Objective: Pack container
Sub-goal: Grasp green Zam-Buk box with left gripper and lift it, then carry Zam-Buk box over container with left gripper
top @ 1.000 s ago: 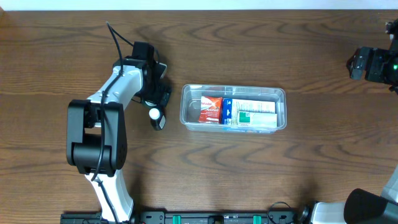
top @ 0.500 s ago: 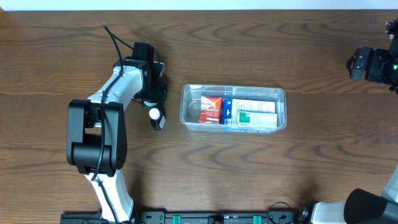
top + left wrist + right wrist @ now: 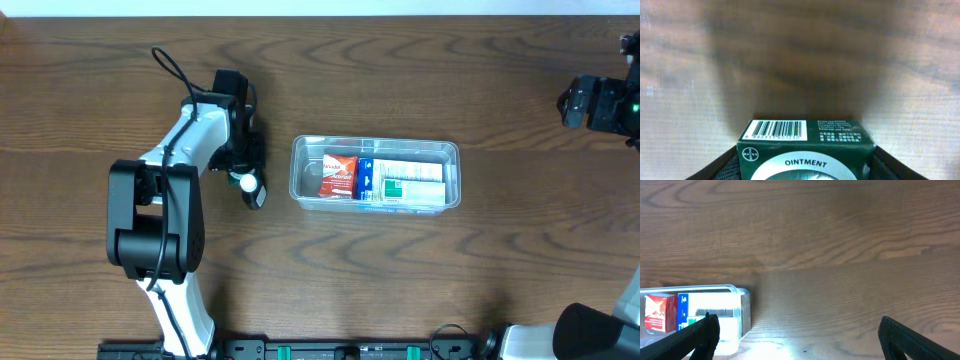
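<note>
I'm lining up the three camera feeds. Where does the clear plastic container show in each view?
Overhead: the container lies near the centre, slightly right.
Left wrist: not in it; only the green ointment box shows.
Right wrist: the container's end sits in the bottom left corner, cut by the edge.
Shared landmark: the red packet inside it, at far left in the right wrist view.

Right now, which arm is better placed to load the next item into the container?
Left: the left gripper clasps the ointment box beside the container; the right gripper hangs open, far off.
</note>
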